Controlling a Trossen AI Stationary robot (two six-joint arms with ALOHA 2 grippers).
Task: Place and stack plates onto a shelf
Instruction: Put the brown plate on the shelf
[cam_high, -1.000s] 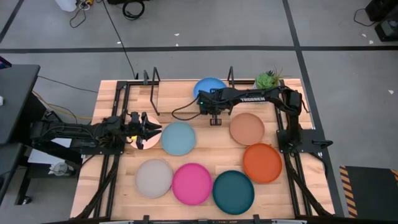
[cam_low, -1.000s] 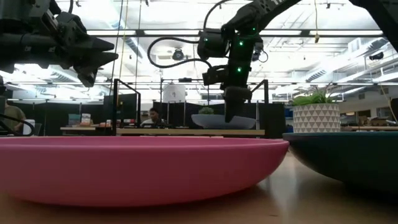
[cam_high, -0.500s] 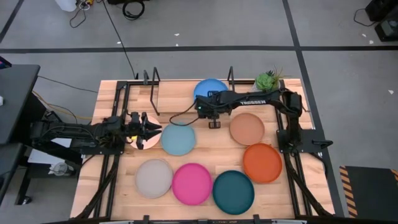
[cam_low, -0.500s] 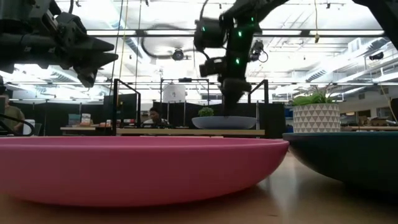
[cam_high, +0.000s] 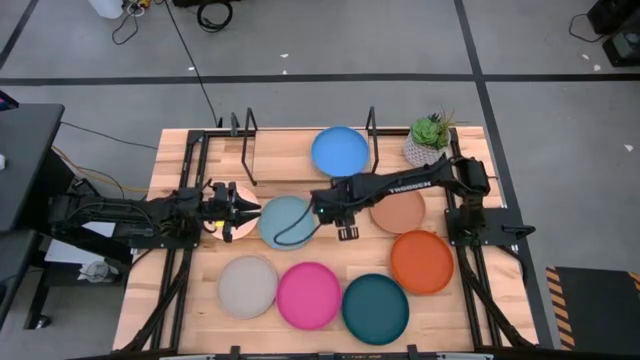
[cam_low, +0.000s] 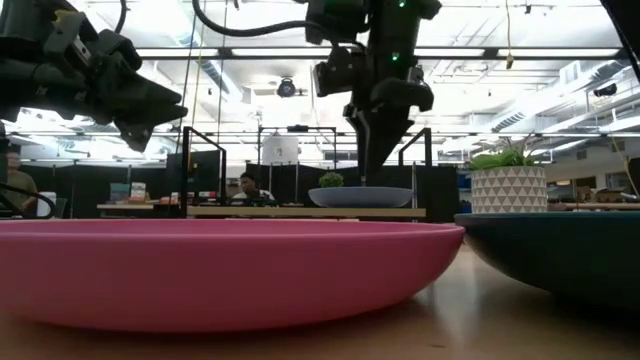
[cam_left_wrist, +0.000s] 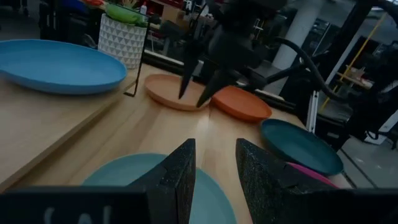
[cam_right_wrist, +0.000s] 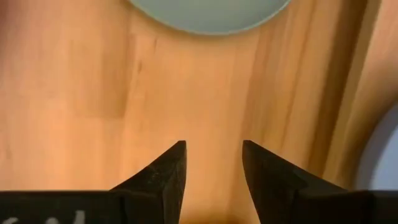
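Note:
A blue plate (cam_high: 339, 152) lies flat on the wooden board of the shelf (cam_high: 247, 150) at the table's far side; the low view shows the blue plate (cam_low: 360, 196) on the board. My right gripper (cam_high: 347, 232) hangs open over bare wood, fingers pointing down, between the light blue plate (cam_high: 287, 222) and the tan plate (cam_high: 398, 210). It holds nothing. My left gripper (cam_high: 240, 210) is open and level at the light blue plate's left edge, also holding nothing. Part of a peach plate (cam_high: 226, 224) shows under it.
Grey (cam_high: 247, 287), magenta (cam_high: 309, 295), dark teal (cam_high: 375, 308) and orange (cam_high: 421, 261) plates lie along the table's near half. A small potted plant (cam_high: 430, 135) stands at the far right beside the shelf. A person (cam_low: 247, 186) sits in the room behind.
My right gripper has opened and let go of the blue plate, which stays on the shelf board. It has then risen and moved toward the table's near edge, ending over the wood between the light blue and tan plates.

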